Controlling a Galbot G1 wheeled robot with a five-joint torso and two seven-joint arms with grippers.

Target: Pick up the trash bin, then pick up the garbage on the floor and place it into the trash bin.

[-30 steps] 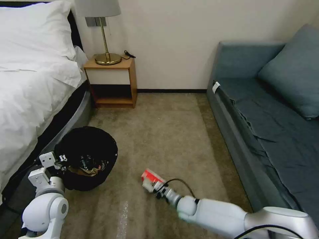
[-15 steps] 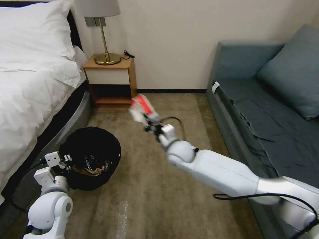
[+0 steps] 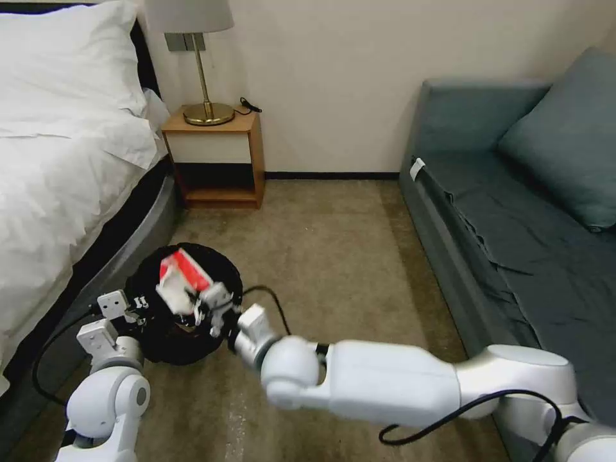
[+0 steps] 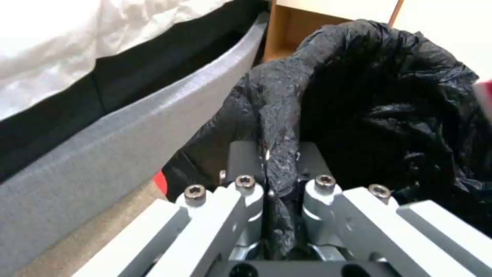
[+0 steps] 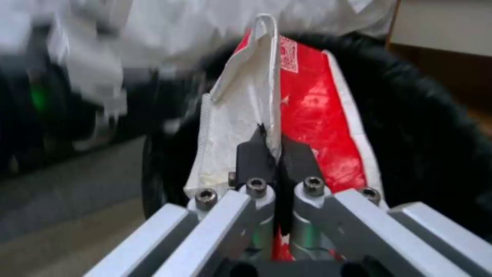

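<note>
Carpeted floor beside the bed: right gripper (image 3: 204, 307), clamped on the red-white packet (image 3: 181, 277), holds it over the trash bin (image 3: 221, 273), whose liner the left gripper (image 4: 281, 169) pinches.

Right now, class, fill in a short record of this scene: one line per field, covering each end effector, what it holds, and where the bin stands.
left end effector: shut on the black bag liner at the trash bin rim
right end effector: shut on the red-white packet
packet position: held over the bin's opening, not yet released
bin contents: some litter inside, items not clear
bin location: on the carpet beside the bed
setting: nightstand with a lamp by the wall, sofa at right
</note>
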